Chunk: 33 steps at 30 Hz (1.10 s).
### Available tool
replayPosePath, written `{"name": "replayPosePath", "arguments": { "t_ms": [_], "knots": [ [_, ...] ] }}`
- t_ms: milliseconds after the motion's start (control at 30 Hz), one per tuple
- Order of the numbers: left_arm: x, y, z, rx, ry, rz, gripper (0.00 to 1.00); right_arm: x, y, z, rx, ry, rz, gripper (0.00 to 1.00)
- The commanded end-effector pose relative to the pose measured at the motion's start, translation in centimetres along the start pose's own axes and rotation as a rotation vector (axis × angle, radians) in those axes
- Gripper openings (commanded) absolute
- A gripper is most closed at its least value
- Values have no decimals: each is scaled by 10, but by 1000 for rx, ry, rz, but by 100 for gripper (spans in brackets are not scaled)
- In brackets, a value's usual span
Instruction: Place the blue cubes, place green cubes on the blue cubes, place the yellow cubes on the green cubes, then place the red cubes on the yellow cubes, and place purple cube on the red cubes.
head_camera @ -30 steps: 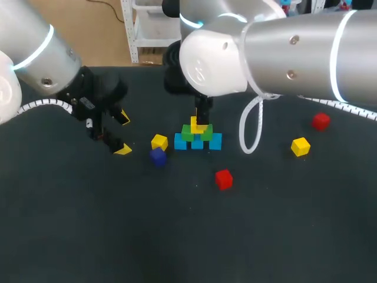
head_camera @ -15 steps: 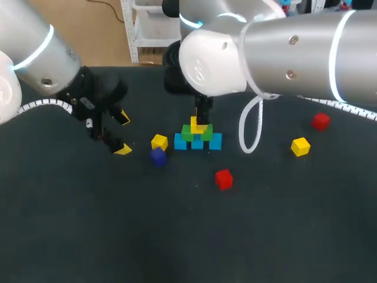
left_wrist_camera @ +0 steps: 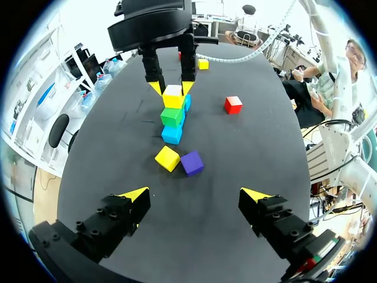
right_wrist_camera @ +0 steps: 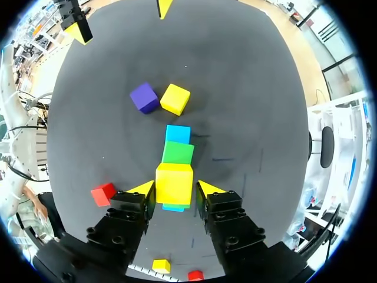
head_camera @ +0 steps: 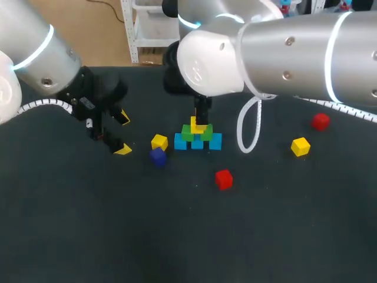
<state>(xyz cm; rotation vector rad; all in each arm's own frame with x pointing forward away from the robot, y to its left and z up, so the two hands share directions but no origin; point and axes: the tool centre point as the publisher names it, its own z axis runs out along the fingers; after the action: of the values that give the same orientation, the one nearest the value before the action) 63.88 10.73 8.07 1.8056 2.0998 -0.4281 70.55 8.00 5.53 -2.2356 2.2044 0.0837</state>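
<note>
Right gripper (right_wrist_camera: 175,187): fingers narrow, pressing held yellow cube (right_wrist_camera: 174,180) from two sides, as far as can be judged. Cube lies directly between fingers, over green cubes (head_camera: 188,135), which rest on blue cubes (head_camera: 215,141) at middle of counter (head_camera: 177,236). Cube seems seated; release and straight lift probably next. Left gripper (left_wrist_camera: 194,200): fingers wide, holding nothing, well apart from stack. Loose yellow cube (head_camera: 159,142), just beside purple cube (head_camera: 157,156), lies nearer left arm.

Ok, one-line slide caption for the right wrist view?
Right pincer grips a yellow cube atop the green cube and blue cubes; purple cube lies ahead.
</note>
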Motion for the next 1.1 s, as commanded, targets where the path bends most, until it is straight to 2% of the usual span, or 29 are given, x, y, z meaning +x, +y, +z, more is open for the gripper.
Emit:
{"name": "replayPosePath", "arguments": {
  "t_ms": [33,1100],
  "knots": [
    [1,0,0,0,-2,1,100,-1,-2,0,-5,0,-2,43],
    [1,0,0,0,-2,1,100,-1,-3,-4,0,-1,-6,43]
  ]
}}
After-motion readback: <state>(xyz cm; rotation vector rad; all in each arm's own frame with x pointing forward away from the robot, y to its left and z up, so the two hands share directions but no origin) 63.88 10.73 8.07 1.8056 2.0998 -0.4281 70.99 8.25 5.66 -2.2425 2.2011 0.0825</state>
